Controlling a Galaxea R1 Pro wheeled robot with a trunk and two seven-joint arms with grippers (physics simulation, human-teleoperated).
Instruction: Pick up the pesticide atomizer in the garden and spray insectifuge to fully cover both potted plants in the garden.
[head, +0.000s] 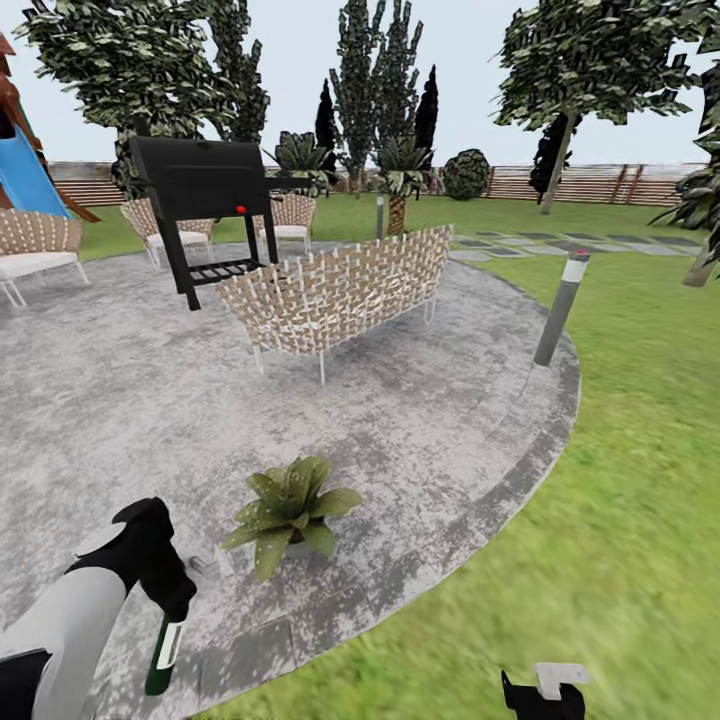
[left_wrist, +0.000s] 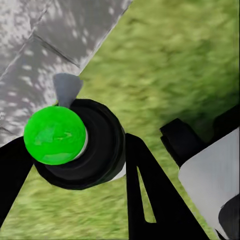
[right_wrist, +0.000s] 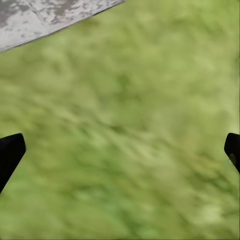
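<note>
Left tool: closed on one atomizer, held upright, probably ready for spraying.
Paving: one grey round; one sofa and one grill stand well beyond.
Plant: one rosette, near the atomizer.
Right tool: fingers wide apart, empty, over lawn.

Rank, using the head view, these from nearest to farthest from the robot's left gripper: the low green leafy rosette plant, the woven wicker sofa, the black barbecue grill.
1. Green rosette plant, just beside the left gripper on the paving.
2. Woven wicker sofa, mid-paving beyond the plant.
3. Black barbecue grill, behind the sofa, farthest.
</note>
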